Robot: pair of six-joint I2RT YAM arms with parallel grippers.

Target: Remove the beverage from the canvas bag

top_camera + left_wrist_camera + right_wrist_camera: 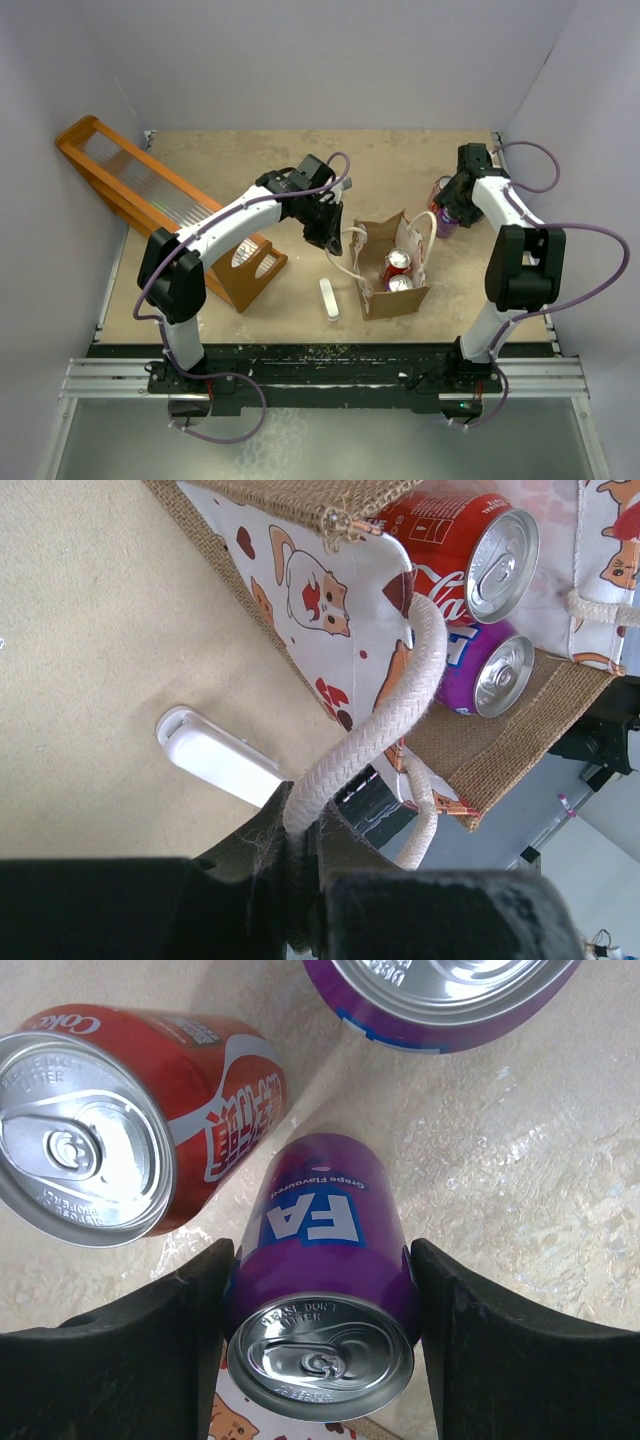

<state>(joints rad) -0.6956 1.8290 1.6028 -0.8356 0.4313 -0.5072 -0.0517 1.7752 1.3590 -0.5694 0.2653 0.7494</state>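
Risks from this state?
1. Right claw grips the purple grape soda can close beside a red cola can and another purple can; releasing or backing out could knock them over.
2. Left claw pinches the white rope handle of the brown canvas bag, two cans inside; any pull may tip or drag it.

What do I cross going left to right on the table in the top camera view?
Orange wooden rack → white plastic piece → canvas bag → purple can, held by the right claw. Left claw, shut on the bag's rope handle, sits above the white piece, so I skip it.
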